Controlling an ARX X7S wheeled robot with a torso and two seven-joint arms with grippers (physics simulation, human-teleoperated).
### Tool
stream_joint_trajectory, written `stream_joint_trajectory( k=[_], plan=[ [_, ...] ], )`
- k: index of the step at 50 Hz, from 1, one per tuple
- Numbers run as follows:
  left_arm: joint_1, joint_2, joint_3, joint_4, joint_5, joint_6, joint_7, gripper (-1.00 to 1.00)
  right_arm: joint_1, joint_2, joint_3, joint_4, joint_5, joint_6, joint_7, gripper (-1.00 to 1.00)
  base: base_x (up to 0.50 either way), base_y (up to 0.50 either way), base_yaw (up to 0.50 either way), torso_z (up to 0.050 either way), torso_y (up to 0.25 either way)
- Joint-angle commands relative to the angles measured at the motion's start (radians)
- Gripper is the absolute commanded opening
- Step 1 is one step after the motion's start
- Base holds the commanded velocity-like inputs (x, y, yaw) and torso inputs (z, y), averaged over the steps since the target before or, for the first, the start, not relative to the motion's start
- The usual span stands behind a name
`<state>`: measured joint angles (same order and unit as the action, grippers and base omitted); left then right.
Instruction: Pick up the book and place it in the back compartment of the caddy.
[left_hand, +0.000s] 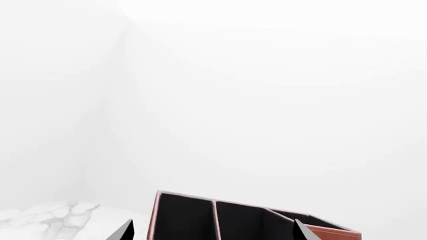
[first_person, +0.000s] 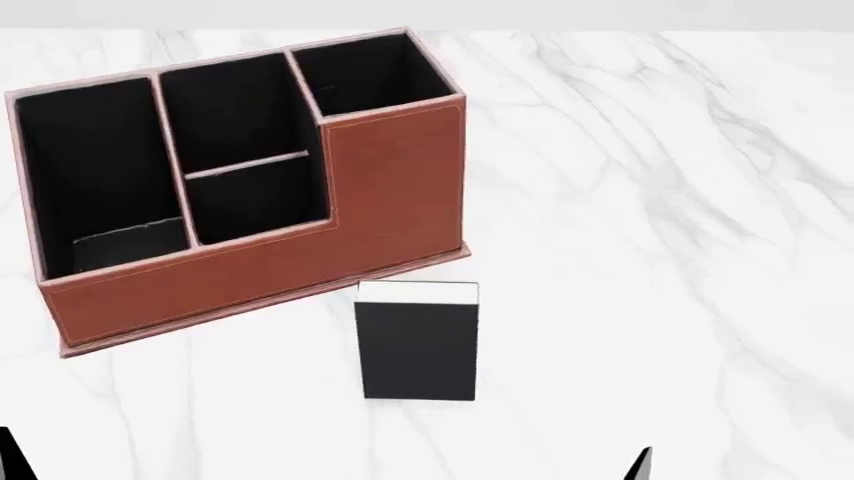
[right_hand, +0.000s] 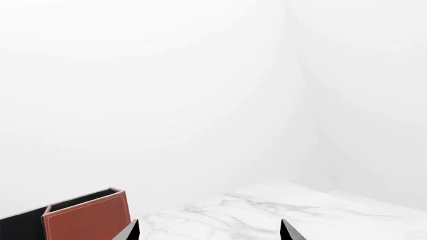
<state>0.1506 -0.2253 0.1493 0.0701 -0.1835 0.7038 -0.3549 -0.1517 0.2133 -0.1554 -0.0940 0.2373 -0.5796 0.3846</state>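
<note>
No brand, label or writing can be read anywhere; the book's (first_person: 416, 350) black cover is plain, and the caddy (first_person: 395, 190) shows only pale stitching on its reddish-brown leather.

The book stands upright on the white marble table (first_person: 667, 200), just in front of the caddy's tall front wall, its white page edges on top. In the head view it sits between the 2 arms and ahead of both, well apart from either: only a dark tip of the left gripper (first_person: 8, 455) and of the right gripper (first_person: 642, 464) pokes in at the near edge.

The left gripper (left_hand: 213, 231) has its 2 fingertips spread wide with nothing between them, looking over the caddy's black-lined pockets. The right gripper (right_hand: 209, 230) is likewise spread and empty, with a corner of the caddy off to one side.

The back compartment (first_person: 247, 115) lies behind a thin pale divider. Both wrist views cut the fingers off, show mostly blank white wall, and miss the book entirely.
</note>
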Motion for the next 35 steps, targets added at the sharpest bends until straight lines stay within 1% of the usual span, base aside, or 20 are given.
stream_joint_trajectory(
  k=[1,6,18,35],
  plan=[
    [-0.003,-0.004,0.004,-0.001,-0.001,-0.002,-0.004,1.0,0.003,0.004,-0.004,0.003,0.002,-0.002,0.004,1.0,0.0,-0.14,0.0,0.0,0.0],
    [-0.004,-0.005,0.006,-0.002,-0.001,-0.002,-0.006,1.0,0.001,0.004,-0.003,0.004,0.004,-0.013,0.006,1.0,0.0,-0.11,0.0,0.0,0.0],
    [-0.003,-0.008,0.009,0.0,0.001,-0.003,-0.012,1.0,-0.009,0.0,0.001,0.006,-0.022,-0.062,0.014,1.0,0.0,0.0,0.0,0.0,0.0],
    [-0.005,-0.013,0.012,-0.002,0.0,0.002,-0.019,1.0,-0.012,0.004,-0.008,0.007,-0.029,-0.079,0.019,1.0,0.08,0.0,0.0,0.0,0.0]
  ],
)
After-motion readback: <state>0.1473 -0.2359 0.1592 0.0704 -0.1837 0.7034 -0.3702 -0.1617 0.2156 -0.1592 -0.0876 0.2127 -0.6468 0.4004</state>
